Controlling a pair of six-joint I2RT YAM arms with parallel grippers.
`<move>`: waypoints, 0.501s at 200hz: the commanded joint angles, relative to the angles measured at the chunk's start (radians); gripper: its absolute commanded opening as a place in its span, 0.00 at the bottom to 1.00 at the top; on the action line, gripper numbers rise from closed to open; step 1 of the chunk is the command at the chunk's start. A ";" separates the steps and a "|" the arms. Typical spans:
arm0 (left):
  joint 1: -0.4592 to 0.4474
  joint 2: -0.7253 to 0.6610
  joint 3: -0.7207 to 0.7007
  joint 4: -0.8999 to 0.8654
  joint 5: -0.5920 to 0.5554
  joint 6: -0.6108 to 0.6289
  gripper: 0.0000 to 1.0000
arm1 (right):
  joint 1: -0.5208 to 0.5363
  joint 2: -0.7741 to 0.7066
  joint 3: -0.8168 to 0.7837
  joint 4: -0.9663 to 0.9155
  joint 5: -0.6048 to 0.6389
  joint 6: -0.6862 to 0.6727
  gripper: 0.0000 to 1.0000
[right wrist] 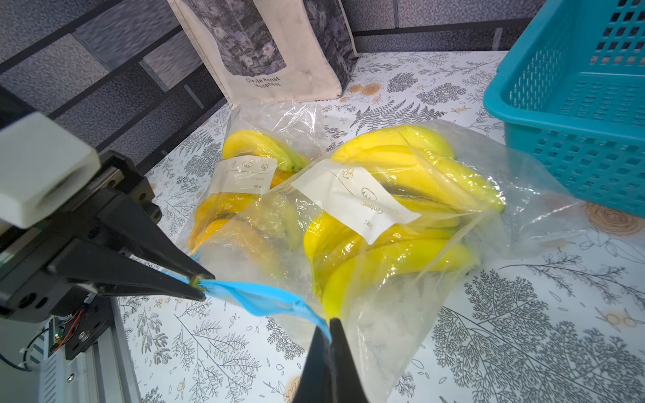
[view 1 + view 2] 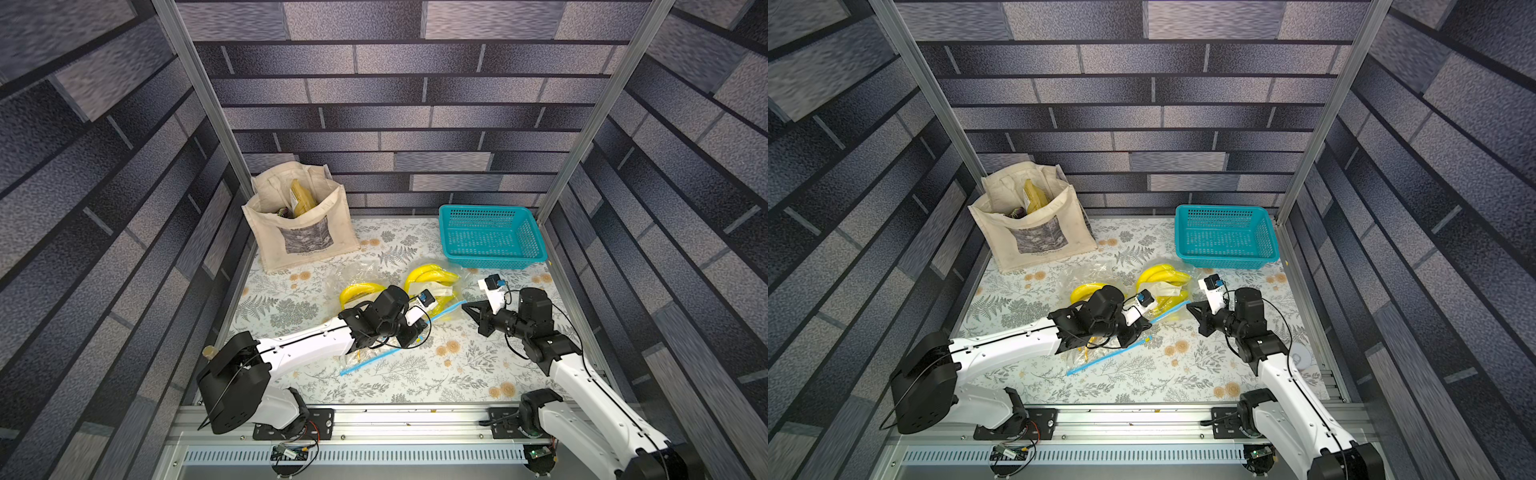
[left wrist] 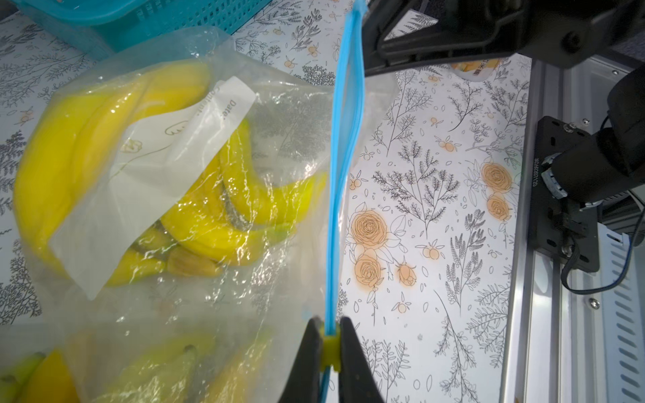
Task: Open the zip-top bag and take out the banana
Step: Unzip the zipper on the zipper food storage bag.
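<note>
A clear zip-top bag with a white label lies mid-table and holds a yellow banana bunch, seen in both top views. Its blue zip strip hangs lifted between my grippers, its two lips slightly parted. My left gripper is shut on the small yellow slider, and the strip carries on past it. My right gripper is shut on the strip's end at the bag's corner. A second bag of bananas lies just to its left.
A cream tote bag with items inside stands at the back left. A teal plastic basket sits at the back right, close to the bag. A metal rail runs along the front edge. Walls enclose three sides.
</note>
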 commanded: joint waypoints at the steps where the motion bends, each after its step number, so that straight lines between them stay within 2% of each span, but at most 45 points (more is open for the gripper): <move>1: 0.002 -0.034 -0.071 -0.156 -0.078 -0.050 0.10 | -0.039 -0.030 -0.011 0.076 0.169 0.004 0.00; 51: 0.004 -0.074 -0.136 -0.165 -0.140 -0.082 0.11 | -0.064 -0.058 -0.021 0.069 0.203 0.006 0.00; 100: 0.006 -0.123 -0.190 -0.145 -0.153 -0.130 0.12 | -0.085 -0.067 -0.024 0.064 0.249 0.010 0.00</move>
